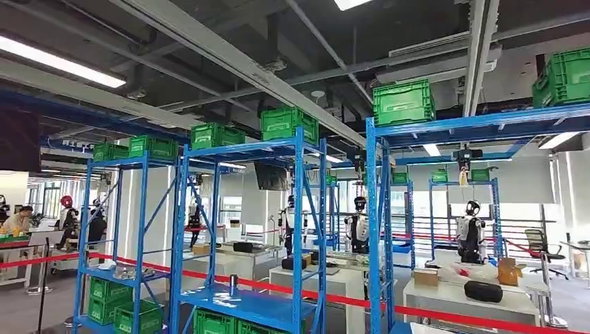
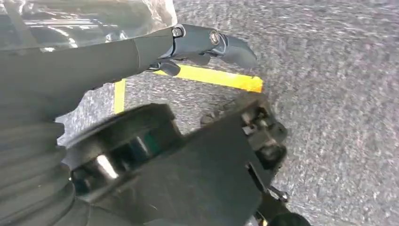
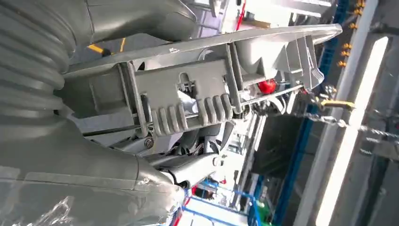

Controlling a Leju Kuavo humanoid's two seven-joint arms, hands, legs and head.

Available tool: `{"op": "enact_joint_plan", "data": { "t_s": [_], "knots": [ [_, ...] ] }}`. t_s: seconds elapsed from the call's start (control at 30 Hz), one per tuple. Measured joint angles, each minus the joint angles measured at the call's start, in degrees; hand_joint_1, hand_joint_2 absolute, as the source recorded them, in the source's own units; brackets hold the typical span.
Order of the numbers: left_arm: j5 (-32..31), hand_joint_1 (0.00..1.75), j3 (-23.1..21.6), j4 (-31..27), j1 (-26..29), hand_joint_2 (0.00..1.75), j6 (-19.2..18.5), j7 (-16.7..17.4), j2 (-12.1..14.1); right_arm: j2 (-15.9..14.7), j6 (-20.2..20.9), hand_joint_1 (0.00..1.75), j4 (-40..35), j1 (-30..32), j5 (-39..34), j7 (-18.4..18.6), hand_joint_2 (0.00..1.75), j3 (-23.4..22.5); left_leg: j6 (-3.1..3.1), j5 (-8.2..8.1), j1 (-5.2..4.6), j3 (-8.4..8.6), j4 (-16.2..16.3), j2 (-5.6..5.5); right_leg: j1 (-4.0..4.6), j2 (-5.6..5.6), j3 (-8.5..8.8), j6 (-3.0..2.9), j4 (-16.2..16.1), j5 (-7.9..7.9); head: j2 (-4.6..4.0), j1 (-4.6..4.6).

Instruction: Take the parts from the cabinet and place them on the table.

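In the right wrist view my right hand (image 3: 94, 155) holds a light grey ribbed plastic part (image 3: 197, 94); the thick thumb (image 3: 136, 16) lies on one side of it and the fingers (image 3: 188, 169) on the other. My left hand (image 2: 94, 61) carries a black part (image 2: 197, 165) with a round opening and clips at its end. That part hides the thumb, and the fingers reach out past it over grey floor. Blue shelving (image 1: 240, 229) stands ahead in the head view, with a small dark cylinder (image 1: 233, 281) on a low shelf.
Green crates (image 1: 403, 101) sit on top of the racks and on their lowest shelves (image 1: 111, 292). Red barrier tape (image 1: 334, 298) runs across behind them. Beyond stand white tables (image 1: 459, 296) with boxes, other robots (image 1: 471, 236) and a seated person (image 1: 19, 220). Yellow floor tape (image 2: 221, 77) lies below my left hand.
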Motion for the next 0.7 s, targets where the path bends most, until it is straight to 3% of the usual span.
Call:
{"op": "enact_joint_plan", "data": {
  "t_s": [0.03,0.07,0.13,0.17,0.2,0.27,0.3,0.33,0.37,0.4,0.47,0.5,0.53,0.57,0.6,0.63,0.67,0.7],
  "knots": [
    [-0.02,0.0,0.0,0.0,-0.11,1.75,0.0,-0.09,0.0,-0.02,-0.02,1.75,-0.04,0.07,0.07,0.0,1.75,0.0,0.31,0.1,0.06,0.0,-0.09,-0.37,-0.09,2.8,-1.01,0.02,2.12,-1.6,0.0,-0.28],
    [-0.05,0.0,0.02,0.0,-0.25,1.75,0.04,-0.17,-0.02,-0.04,-0.02,1.75,-0.04,0.12,0.07,0.02,1.75,0.0,0.54,0.17,0.06,-0.1,-0.09,-0.96,-0.09,4.17,-2.93,0.01,6.05,-3.76,0.0,-0.57],
    [-0.18,0.0,0.02,0.0,-0.31,1.75,0.02,-0.17,-0.04,-0.09,-0.04,1.75,-0.02,0.26,0.07,0.04,1.75,0.02,0.74,0.11,-0.18,-0.2,-0.07,-2.39,-0.05,4.88,-7.95,-0.05,15.51,-7.45,0.0,-0.76],
    [-0.35,0.0,0.02,0.0,-0.19,1.75,0.02,-0.17,-0.04,-0.11,-0.04,1.75,0.0,0.3,0.07,0.09,1.75,0.02,0.77,0.1,-0.28,-0.19,-0.05,-3.13,-0.02,4.88,-9.46,-0.12,17.88,-7.55,0.0,-0.9],
    [-0.48,0.0,0.02,0.0,-0.12,1.75,0.02,-0.15,-0.04,-0.15,-0.02,1.75,0.0,0.38,0.07,0.09,1.75,0.04,0.77,0.09,-0.38,-0.13,-0.02,-3.99,-0.01,4.89,-9.68,-0.3,17.43,-6.29,0.0,-1.0],
    [-0.5,0.0,0.02,0.0,-0.14,1.75,0.04,-0.15,-0.04,-0.17,-0.02,1.75,0.0,0.37,0.07,0.09,1.75,0.04,0.75,0.09,-0.48,-0.03,0.15,-5.65,0.08,5.59,-7.21,-0.84,10.45,-0.82,0.0,-1.09],
    [-0.55,0.0,0.02,0.0,-0.19,1.75,0.07,-0.15,-0.04,-0.2,-0.02,1.75,0.0,0.36,0.11,0.09,1.75,0.04,0.69,0.05,-0.49,0.06,0.26,-6.46,0.13,7.16,-5.03,-1.28,5.07,2.21,0.0,-1.18],
    [-0.61,0.0,0.02,-0.06,-0.22,1.75,0.2,-0.17,-0.24,-0.24,-0.02,1.75,0.0,0.33,0.17,0.09,1.75,0.02,0.49,-0.06,-0.44,-0.11,0.44,-7.1,0.15,10.79,-3.68,-1.86,1.44,2.89,0.0,-1.07],
    [-0.63,0.0,0.02,-0.04,-0.36,1.75,0.35,-0.15,-0.2,-0.28,-0.04,1.75,-0.07,0.38,0.22,0.09,1.75,0.02,0.14,-0.12,-0.61,-0.42,0.67,-7.92,-0.11,10.6,-3.23,-1.64,0.07,2.37,0.0,-0.94],
    [-0.66,0.0,0.02,-0.07,-0.33,1.75,0.35,-0.17,-0.28,-0.35,-0.04,1.75,-0.09,0.38,0.26,0.09,1.75,0.02,-0.27,0.11,-0.33,-0.71,0.5,-8.35,0.21,9.93,-3.2,-1.63,0.23,2.42,0.02,-0.76],
    [-0.72,0.0,0.0,-0.07,-0.08,1.75,0.35,-0.15,-0.26,-0.39,-0.09,1.75,-0.13,0.32,0.46,0.15,1.75,0.0,-1.11,0.31,-0.04,-0.88,0.17,-9.88,0.42,8.81,-2.93,-2.18,-0.08,2.5,0.0,-1.0],
    [-0.72,0.0,0.0,-0.07,0.03,1.75,0.39,-0.15,-0.06,-0.37,-0.11,1.75,-0.2,0.34,0.7,0.2,1.75,0.0,-1.24,0.07,-0.02,-1.04,0.56,-9.71,-0.29,7.72,-2.35,-2.6,-0.96,2.92,0.0,-1.14],
    [-0.77,0.0,0.0,-0.09,0.12,1.75,0.39,-0.17,-0.11,-0.37,-0.13,1.75,-0.2,0.41,0.9,0.26,1.75,0.04,-1.54,-1.05,-0.47,-1.63,2.08,-6.16,-0.12,7.05,-1.81,-2.76,-1.25,2.85,0.0,-0.78],
    [-0.79,0.0,-0.02,-0.09,0.03,1.75,0.39,-0.17,-0.11,-0.39,-0.26,1.75,-0.39,0.46,1.03,0.26,1.75,0.04,-1.91,-3.05,-0.36,-3.2,5.4,-3.95,-0.09,6.14,-1.57,-3.0,-1.27,2.72,0.0,-0.72],
    [-0.81,0.0,-0.02,-0.09,-0.08,1.75,0.39,-0.17,-0.11,-0.39,-0.33,1.75,-0.48,0.6,1.14,0.29,1.75,0.04,-2.23,-5.21,-0.08,-5.43,10.01,-2.63,0.01,5.15,-1.47,-3.09,-1.21,2.56,0.0,-0.52],
    [-0.81,0.0,0.0,-0.09,-0.09,1.75,0.39,-0.15,-0.11,-0.39,-0.39,1.75,-0.48,0.71,1.31,0.33,1.75,0.09,-2.5,-6.9,0.13,-7.51,14.36,-2.07,0.07,4.28,-1.36,-3.07,-1.19,2.38,0.0,-0.61],
    [-0.81,0.0,0.0,-0.09,-0.01,1.75,0.39,-0.15,-0.11,-0.39,-0.46,1.75,-0.48,0.87,1.42,0.4,1.75,0.09,-2.73,-7.6,0.32,-8.97,17.2,-1.89,0.06,3.4,-1.3,-2.99,-1.18,2.25,0.0,-0.41],
    [-0.81,0.0,-0.02,-0.09,0.16,1.75,0.39,-0.15,-0.09,-0.39,-0.46,1.75,-0.48,1.04,1.46,0.61,1.75,0.11,-2.96,-6.82,0.57,-9.0,17.2,-1.81,0.0,2.48,-1.17,-2.86,-1.16,2.07,0.0,-0.28]
  ]
}}
